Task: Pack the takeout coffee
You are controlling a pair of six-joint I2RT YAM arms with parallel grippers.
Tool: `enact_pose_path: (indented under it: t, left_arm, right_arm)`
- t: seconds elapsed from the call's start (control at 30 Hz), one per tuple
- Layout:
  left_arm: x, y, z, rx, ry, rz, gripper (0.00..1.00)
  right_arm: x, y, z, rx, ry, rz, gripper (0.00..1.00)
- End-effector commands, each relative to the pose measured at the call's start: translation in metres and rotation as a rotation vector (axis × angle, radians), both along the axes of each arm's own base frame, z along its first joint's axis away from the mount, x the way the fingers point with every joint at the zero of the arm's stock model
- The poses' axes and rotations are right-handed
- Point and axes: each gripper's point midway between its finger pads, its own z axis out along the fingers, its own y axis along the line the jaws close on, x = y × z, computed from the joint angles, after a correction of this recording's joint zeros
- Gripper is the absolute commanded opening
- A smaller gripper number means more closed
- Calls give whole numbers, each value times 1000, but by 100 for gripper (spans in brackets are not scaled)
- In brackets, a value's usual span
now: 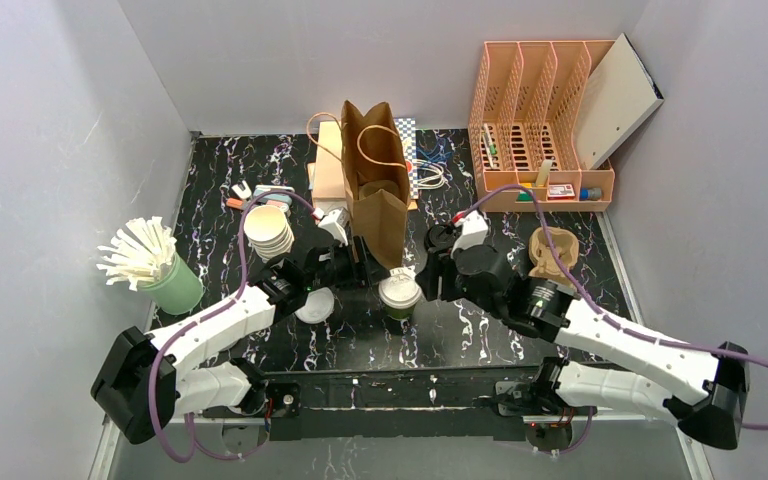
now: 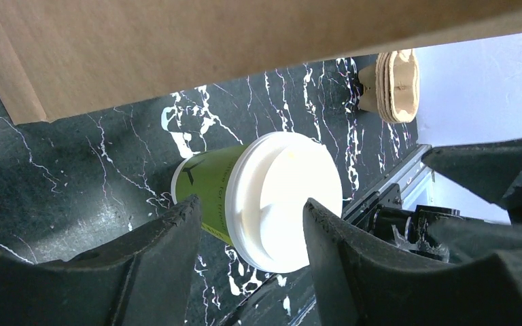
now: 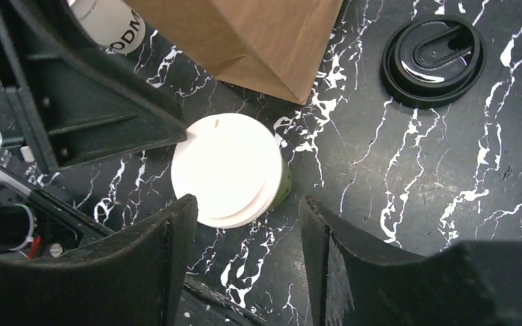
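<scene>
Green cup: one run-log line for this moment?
green-sided lidded cup: upright, in front of paper bag, not packed | left tool: open, near cup, no grip | right tool: open, near cup, no grip

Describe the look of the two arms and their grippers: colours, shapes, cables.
Both the left arm and the right arm have white shells between black joints. A purple cable loops along each one. The left gripper and right gripper are matte black, with two thick, wedge-shaped fingers; a small white block sits at each wrist.
</scene>
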Motion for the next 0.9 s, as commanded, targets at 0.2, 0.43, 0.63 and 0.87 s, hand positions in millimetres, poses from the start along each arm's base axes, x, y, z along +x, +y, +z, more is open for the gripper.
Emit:
enact_pose_path:
  t: [0.2,0.43,0.63,0.87]
  left_arm:
    - [-1,-3,17,8,-44,-35,45]
    - [-6,0,16,68,-125,-6,44]
    - [-3,2,18,153,-225,32,47]
    - [5,6,19,244,-326,94,46]
  right_arm:
    - [-23,4,-17,269,296,40,41]
    - [-34,8,-27,429,373,11,35]
    - [-33,10,-31,462,383,-3,35]
    - [-27,16,-37,492,415,-46,35]
